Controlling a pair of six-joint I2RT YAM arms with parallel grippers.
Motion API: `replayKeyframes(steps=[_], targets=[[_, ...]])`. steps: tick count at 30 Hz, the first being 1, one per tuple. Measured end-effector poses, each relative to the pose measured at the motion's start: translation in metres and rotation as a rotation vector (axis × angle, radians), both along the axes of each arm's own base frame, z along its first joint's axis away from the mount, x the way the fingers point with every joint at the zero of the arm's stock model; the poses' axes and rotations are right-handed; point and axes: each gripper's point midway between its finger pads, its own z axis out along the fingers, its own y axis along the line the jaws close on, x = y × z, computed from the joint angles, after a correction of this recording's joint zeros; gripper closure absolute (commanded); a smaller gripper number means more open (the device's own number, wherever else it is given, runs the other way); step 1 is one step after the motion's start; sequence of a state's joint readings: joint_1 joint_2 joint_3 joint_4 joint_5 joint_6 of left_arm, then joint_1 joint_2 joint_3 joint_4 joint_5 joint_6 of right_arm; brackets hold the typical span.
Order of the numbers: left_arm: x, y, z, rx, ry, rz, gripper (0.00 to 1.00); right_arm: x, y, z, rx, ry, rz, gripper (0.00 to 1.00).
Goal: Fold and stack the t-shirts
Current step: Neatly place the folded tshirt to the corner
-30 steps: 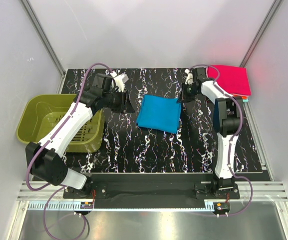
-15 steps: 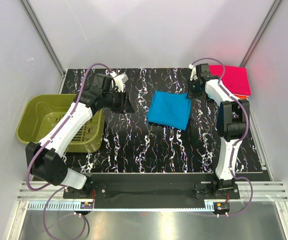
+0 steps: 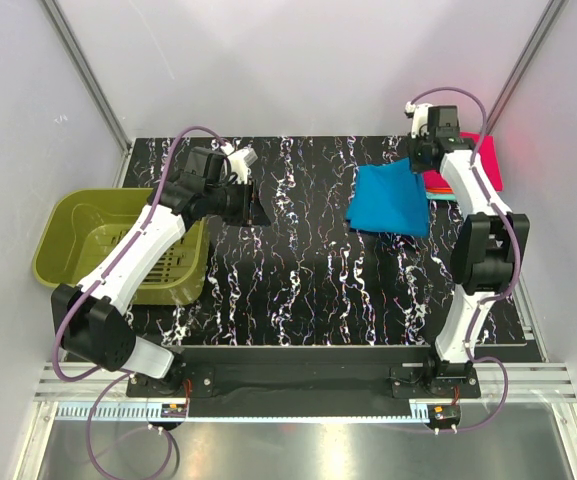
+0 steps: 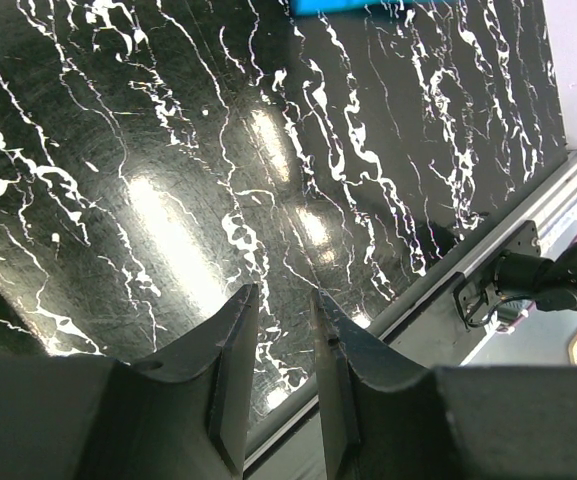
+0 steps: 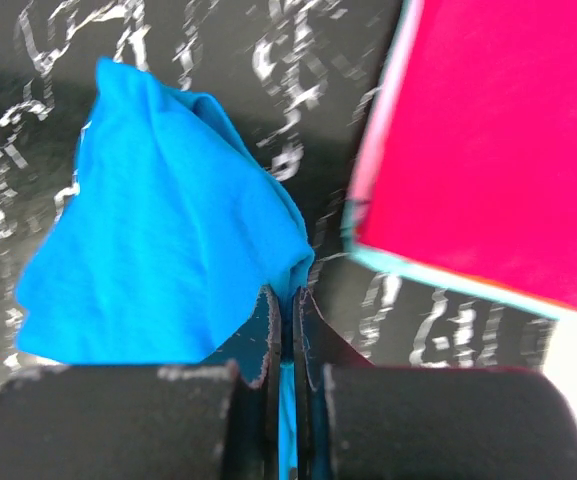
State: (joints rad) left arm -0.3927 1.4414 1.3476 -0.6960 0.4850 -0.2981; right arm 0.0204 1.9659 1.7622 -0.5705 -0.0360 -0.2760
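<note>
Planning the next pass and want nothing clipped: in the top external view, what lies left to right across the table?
olive-green basket → left end effector → blue t-shirt → magenta t-shirt on top of the stack at the far right

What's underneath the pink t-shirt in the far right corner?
The pink t-shirt lies on an orange-red shirt, with a pale teal one below that, of which only thin edges peek out along its border. The rest of those shirts, and anything further down, is covered.

The white-and-black left arm (image 3: 138, 245) reaches forward, its dark two-finger left gripper (image 4: 280, 295) slightly parted and empty. The matching right arm (image 3: 478, 200) stretches far back, its right gripper (image 5: 288, 295) pinching the bright blue cloth t-shirt (image 5: 158, 230).
</note>
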Motion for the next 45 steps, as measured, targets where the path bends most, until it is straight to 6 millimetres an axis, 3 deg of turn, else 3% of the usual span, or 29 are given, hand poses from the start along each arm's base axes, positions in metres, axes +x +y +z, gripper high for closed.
replayKeyframes(steps=[16,26,33,39,45], targets=[[-0.003,-0.002,-0.004,-0.012,0.018,-0.007,0.68,0.036,-0.086,0.089,-0.121,-0.207,-0.057,1.0],[-0.004,-0.003,-0.003,-0.019,0.021,-0.014,0.68,0.046,-0.117,0.084,-0.117,-0.169,-0.075,1.0],[-0.005,-0.004,-0.003,-0.026,0.025,-0.022,0.67,0.052,-0.137,0.102,-0.108,-0.196,-0.086,1.0],[-0.008,-0.006,-0.003,-0.039,0.036,-0.034,0.67,0.05,-0.136,0.117,-0.082,-0.205,-0.063,1.0],[-0.01,-0.007,-0.005,-0.044,0.043,-0.04,0.67,0.048,-0.135,0.111,-0.075,-0.179,-0.054,1.0]])
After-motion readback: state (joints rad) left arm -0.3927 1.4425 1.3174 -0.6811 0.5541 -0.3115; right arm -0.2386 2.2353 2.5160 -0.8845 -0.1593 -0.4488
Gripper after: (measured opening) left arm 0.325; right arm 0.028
